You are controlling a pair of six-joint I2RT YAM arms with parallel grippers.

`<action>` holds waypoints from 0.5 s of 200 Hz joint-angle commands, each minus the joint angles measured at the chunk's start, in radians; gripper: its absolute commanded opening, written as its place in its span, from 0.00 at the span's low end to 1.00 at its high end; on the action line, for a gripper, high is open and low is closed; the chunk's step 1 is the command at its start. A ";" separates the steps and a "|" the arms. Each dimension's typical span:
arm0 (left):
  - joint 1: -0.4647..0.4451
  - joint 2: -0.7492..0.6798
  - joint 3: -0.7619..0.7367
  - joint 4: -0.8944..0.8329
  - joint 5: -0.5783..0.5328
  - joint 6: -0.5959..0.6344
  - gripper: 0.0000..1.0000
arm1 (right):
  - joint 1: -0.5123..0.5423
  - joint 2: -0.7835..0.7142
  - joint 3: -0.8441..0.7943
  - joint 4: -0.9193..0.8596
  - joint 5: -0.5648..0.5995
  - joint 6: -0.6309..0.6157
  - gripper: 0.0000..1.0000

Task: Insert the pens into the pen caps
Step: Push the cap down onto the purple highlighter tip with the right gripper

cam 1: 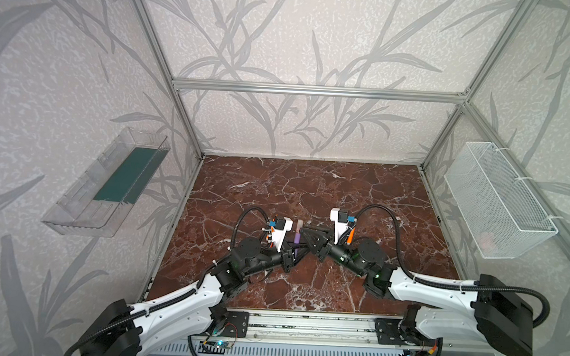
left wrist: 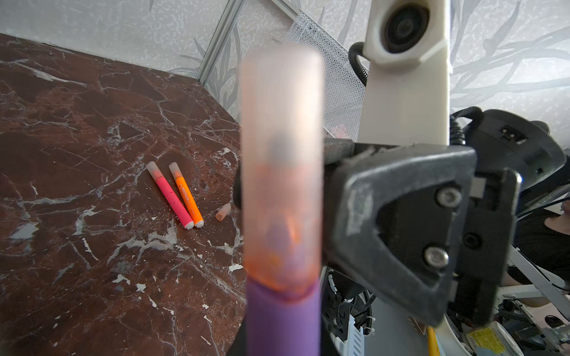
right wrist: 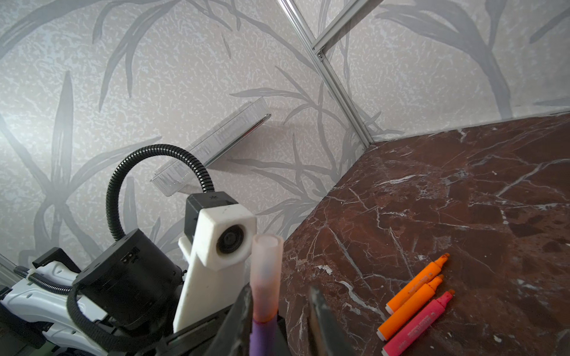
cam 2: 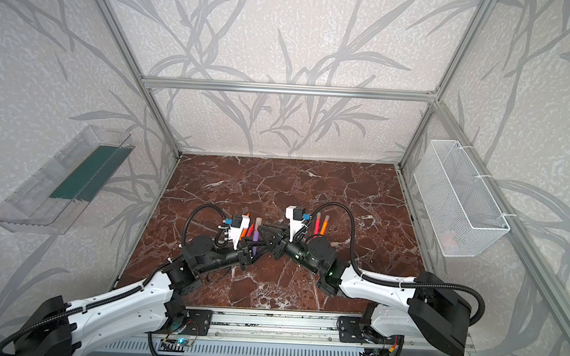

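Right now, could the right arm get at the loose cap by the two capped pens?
Probably yes: the loose cap lies uncovered on that arm's side, and the right gripper stands open, empty, beside the purple pen.

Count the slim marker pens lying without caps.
3, side by side on the brown marble tabletop: orange marker pen, second orange marker pen, pink marker pen. Others may be hidden.

Both arms (cam 1: 438,292) combine white moulded link shells (cam 1: 183,300), black cylindrical joint housings (right wrist: 123,277) and looped black corrugated cable conduit (right wrist: 160,150). A white camera housing (left wrist: 404,77) tops the right hand (right wrist: 281,311). Its scuffed dark grey fingers (left wrist: 385,200) show two silver socket-head screws (left wrist: 436,255).
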 commanded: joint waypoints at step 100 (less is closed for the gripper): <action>-0.001 -0.028 0.015 -0.015 -0.018 0.051 0.00 | -0.001 -0.075 0.168 -0.297 0.163 -0.056 0.49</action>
